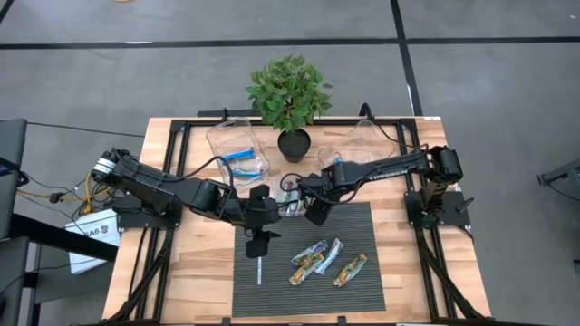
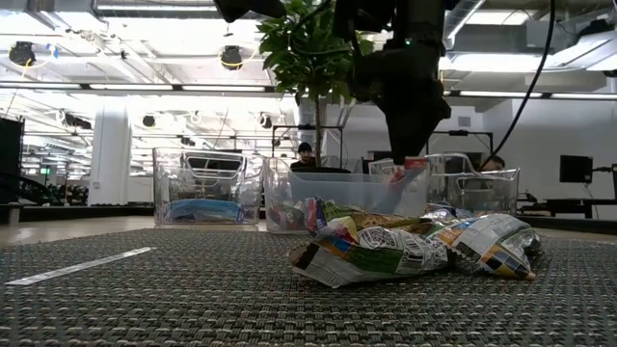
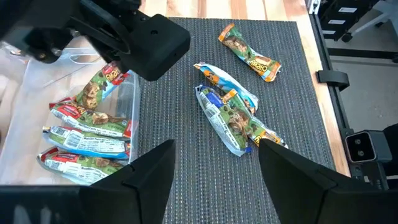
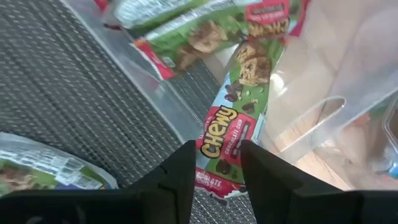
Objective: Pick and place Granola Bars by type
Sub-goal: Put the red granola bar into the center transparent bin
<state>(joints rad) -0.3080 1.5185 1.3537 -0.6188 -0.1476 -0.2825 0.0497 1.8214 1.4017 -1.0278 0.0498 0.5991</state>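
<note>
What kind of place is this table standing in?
Probably a large industrial hall or lab, not a home: bare grey concrete floor with dark lines, a high ceiling with round lamps, and a person at workstations beyond the wooden table.

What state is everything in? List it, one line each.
right gripper: part open around Chewy bar's end, at the middle tub
left gripper: open, empty, above the mat
middle tub: holds red-green bars
left tub: holds blue bars
loose bars: lying on mat
</note>
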